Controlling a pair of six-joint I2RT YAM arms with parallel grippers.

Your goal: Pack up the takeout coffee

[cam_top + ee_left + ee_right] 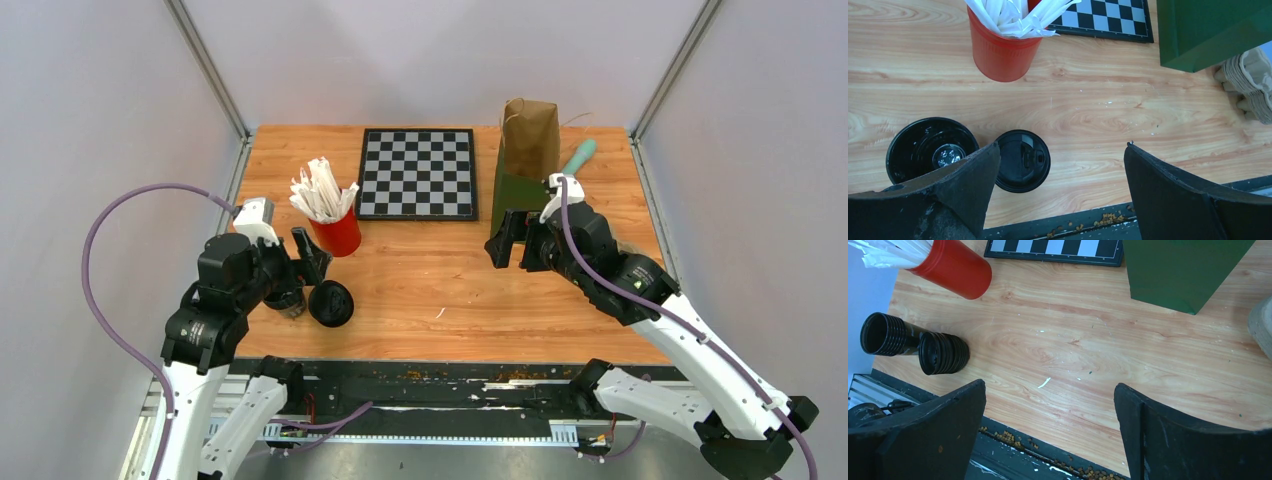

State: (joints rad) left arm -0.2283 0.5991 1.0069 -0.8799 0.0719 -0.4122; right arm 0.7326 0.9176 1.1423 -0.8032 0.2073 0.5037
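When you look down from above, two dark stacks stand near the front left of the bench [450, 290]. One is a stack of open cups [287, 300] and one is a stack of lids, and they are just beside each other. The left hand [308, 255] hangs just behind them. Its two fingers are spread wide and nothing is in it. One red cup [340, 235] of white straws, one checkered board [417, 173] and one brown and green paper bag [531, 138] are there too. The right hand [510, 245] is by the paper bag, well apart from the coffee cups. It is spread wide too and holds nothing.

From the left wrist, the stack of open cups [923, 145] peeks out from behind one finger [968, 185]. The stack of lids sits just beside that finger, inside the gap of the left hand [1062, 150]. The red cup [1000, 50] is farther off.

From the right wrist, the open cups [885, 334] and the lids are off to the left, outside the gap of the right hand [1049, 386].
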